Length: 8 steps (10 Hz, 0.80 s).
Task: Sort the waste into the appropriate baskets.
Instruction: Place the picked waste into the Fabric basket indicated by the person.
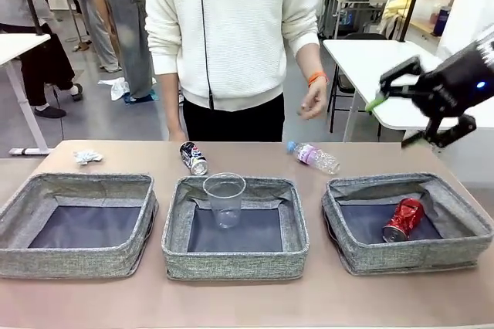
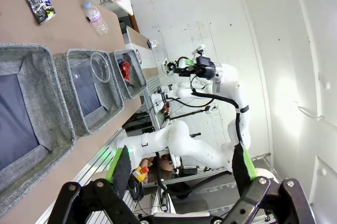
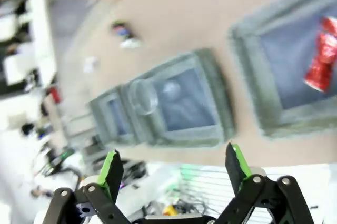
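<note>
Left end effector (image 2: 180, 161) spread, empty. Near row of baskets: crushed red can (image 1: 404, 219) lies in 3 o'clock basket (image 1: 463, 248), clear cup (image 1: 225, 199) upright in middle basket (image 1: 231, 263). Farther on desk (image 1: 139, 159): blue-silver can (image 1: 194, 157) and bottle (image 1: 315, 157) at 12, paper (image 1: 87, 157) at 10. Right end effector (image 1: 380, 91) spread, empty, raised at 2.

My left tool (image 2: 181, 166) is black, its linkage bars joined by round silver bolts, and each finger (image 2: 121, 169) carries a bright green pad. My right tool (image 3: 172, 163) is built the same: black links, silver pivot screws, green pads. Seen from my left wrist, my right arm (image 2: 233, 88) is glossy white with rounded joints and a black cable (image 2: 200, 93) looping beside it. A small blue light (image 1: 480, 85) glows on its dark wrist.
</note>
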Motion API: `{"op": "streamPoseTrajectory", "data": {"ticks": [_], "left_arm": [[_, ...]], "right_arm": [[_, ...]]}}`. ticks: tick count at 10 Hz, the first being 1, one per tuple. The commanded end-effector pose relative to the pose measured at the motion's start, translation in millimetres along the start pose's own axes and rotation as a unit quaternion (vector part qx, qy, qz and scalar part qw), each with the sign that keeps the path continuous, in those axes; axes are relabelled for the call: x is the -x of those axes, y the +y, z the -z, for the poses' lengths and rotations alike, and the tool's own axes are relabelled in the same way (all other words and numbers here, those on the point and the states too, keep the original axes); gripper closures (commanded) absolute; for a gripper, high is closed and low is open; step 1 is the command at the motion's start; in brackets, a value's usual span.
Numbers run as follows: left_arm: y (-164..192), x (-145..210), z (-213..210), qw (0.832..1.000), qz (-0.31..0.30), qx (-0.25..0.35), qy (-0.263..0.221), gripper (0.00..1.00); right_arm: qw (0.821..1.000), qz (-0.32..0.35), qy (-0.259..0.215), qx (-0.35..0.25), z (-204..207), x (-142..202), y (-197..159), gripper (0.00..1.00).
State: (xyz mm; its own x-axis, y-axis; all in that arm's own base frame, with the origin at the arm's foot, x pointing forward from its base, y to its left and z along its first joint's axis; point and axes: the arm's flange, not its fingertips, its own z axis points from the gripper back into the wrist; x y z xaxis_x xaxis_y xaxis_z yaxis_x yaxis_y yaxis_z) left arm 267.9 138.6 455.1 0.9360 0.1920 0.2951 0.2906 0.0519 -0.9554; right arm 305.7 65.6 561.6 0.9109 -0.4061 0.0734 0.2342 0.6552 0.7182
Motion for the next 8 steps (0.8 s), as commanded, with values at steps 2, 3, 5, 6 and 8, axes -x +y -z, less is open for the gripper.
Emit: {"op": "streamPoseTrajectory", "data": {"ticks": [2, 3, 5, 6, 8], "left_arm": [[-5.6, 0.7, -0.7, 1.000, -0.006, 0.004, 0.002, 0.00], [-5.6, 0.7, -0.7, 1.000, -0.006, 0.004, 0.002, 0.00], [-5.6, 0.7, -0.7, 1.000, -0.006, 0.004, 0.002, 0.00], [-5.6, 0.7, -0.7, 1.000, -0.006, 0.004, 0.002, 0.00], [-5.6, 0.7, -0.7, 1.000, -0.006, 0.004, 0.002, 0.00]], "right_arm": [[0.913, -0.100, 0.215, -0.331, 9.0, -8.6, -74.3, 0.00], [0.914, -0.083, 0.183, -0.354, 14.2, -5.1, -102.2, 0.00], [0.970, -0.072, 0.059, -0.223, -25.5, -31.2, -39.9, 0.00], [0.970, -0.072, 0.059, -0.223, -25.5, -31.2, -39.9, 0.00], [0.970, -0.072, 0.059, -0.223, -25.5, -31.2, -39.9, 0.00]]}}
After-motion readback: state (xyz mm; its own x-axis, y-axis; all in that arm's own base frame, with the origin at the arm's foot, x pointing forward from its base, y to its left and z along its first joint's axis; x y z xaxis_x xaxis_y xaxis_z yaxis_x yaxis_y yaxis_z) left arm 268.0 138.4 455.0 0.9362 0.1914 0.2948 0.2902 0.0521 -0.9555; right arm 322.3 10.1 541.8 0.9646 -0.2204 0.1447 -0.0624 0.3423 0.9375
